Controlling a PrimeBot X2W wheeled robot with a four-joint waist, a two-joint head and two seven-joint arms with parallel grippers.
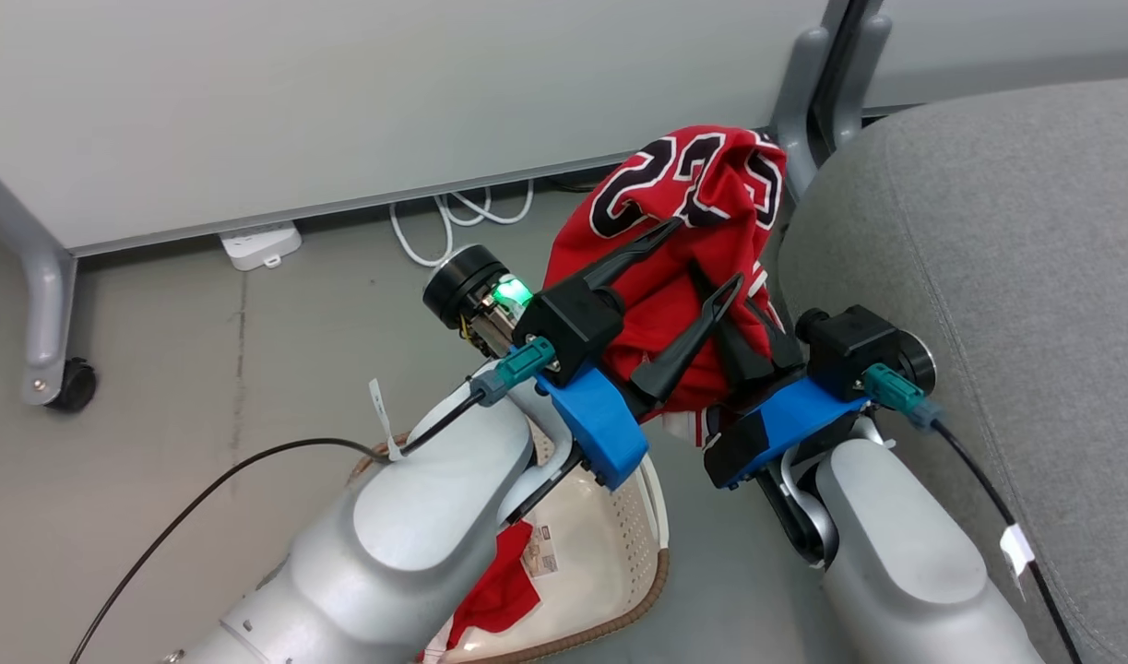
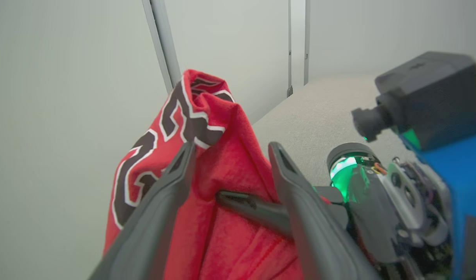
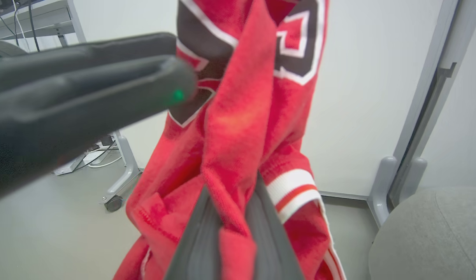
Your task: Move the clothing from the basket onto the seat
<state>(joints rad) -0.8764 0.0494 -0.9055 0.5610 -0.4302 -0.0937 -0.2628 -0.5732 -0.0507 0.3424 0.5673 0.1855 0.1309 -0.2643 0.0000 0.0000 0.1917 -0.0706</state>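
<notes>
The red jersey (image 1: 683,231) with black-and-white lettering hangs in the air beside the grey seat (image 1: 988,277), above the floor. My right gripper (image 1: 725,323) is shut on a fold of it; in the right wrist view both fingers (image 3: 201,233) pinch the red cloth (image 3: 238,128). My left gripper (image 1: 708,249) is open, its fingers spread against the jersey (image 2: 222,171) without clamping it. The cream basket (image 1: 633,544) lies under my left forearm. Inside it are the second red garment (image 1: 499,590) and a paper label (image 1: 540,549).
A grey wall panel runs along the back. At its foot lie a white power strip (image 1: 259,244) and white cables (image 1: 462,207). A grey frame leg with a castor (image 1: 65,383) stands far left. A grey post (image 1: 831,83) rises behind the seat.
</notes>
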